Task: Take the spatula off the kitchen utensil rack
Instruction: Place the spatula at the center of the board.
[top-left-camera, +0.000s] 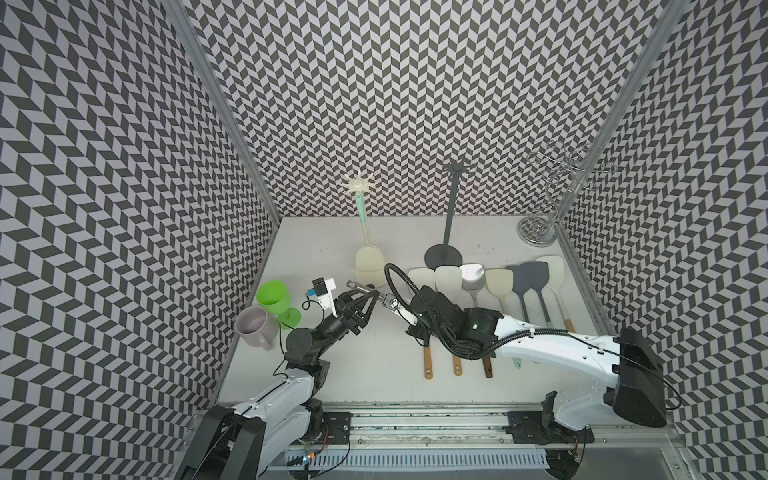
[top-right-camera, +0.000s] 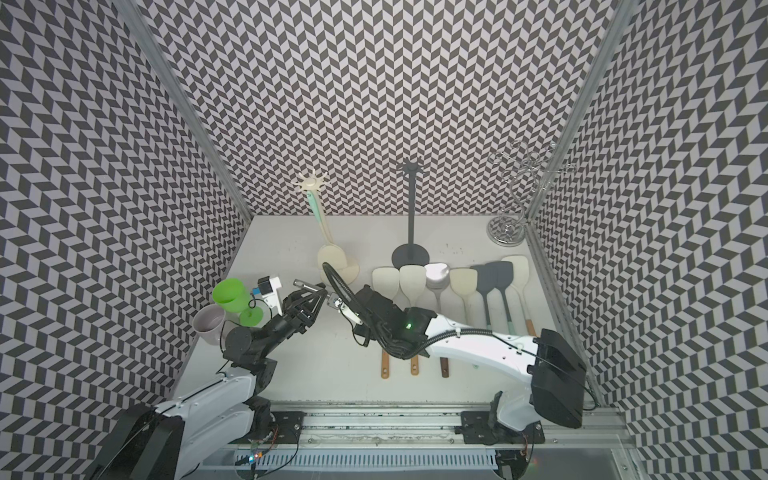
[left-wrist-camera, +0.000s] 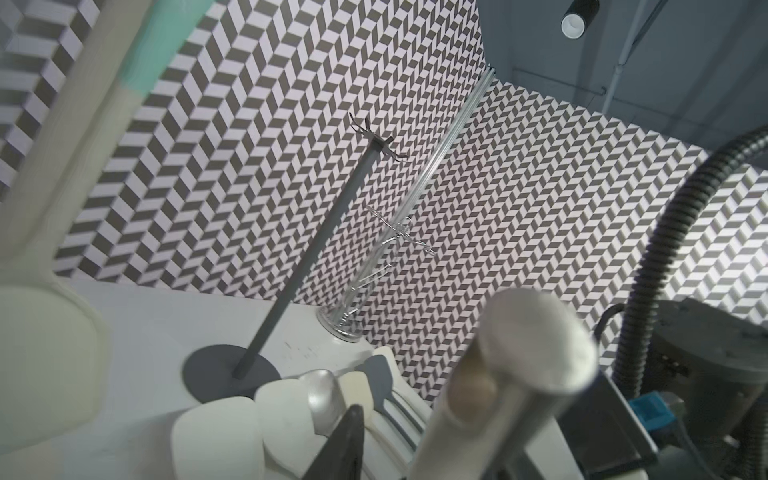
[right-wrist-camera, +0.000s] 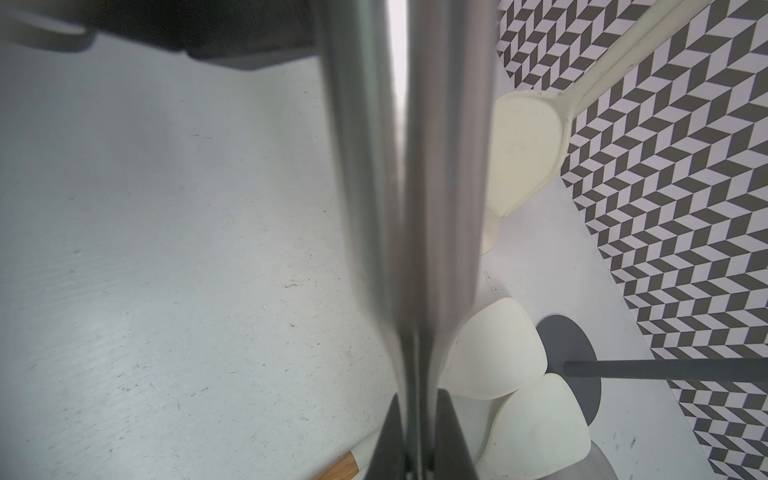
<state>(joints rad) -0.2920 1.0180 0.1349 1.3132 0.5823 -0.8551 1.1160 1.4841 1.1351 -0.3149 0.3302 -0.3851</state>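
Steel spatula (right-wrist-camera: 444, 187) handle, nearest in right wrist view, clamped by right gripper (right-wrist-camera: 419, 415); mid-frame from above, clear of cream rack (top-left-camera: 356, 185). Left gripper (top-left-camera: 374, 294) narrow round it, hold unclear; early release could drop it.

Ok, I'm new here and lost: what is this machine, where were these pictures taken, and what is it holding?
It is a two-armed robot, each arm ending in a gripper. Two pictures look down from overhead; two come from cameras on the wrists. On the white table stand a cream utensil rack with a cream, mint-handled spatula hanging from it, a dark grey rack, a chrome wire stand, a green plastic goblet and a pale mug; a row of loose spatulas lies nearby. The right gripper is shut on a silver metal utensil handle. The left gripper sits around the handle too; its grip is unclear.
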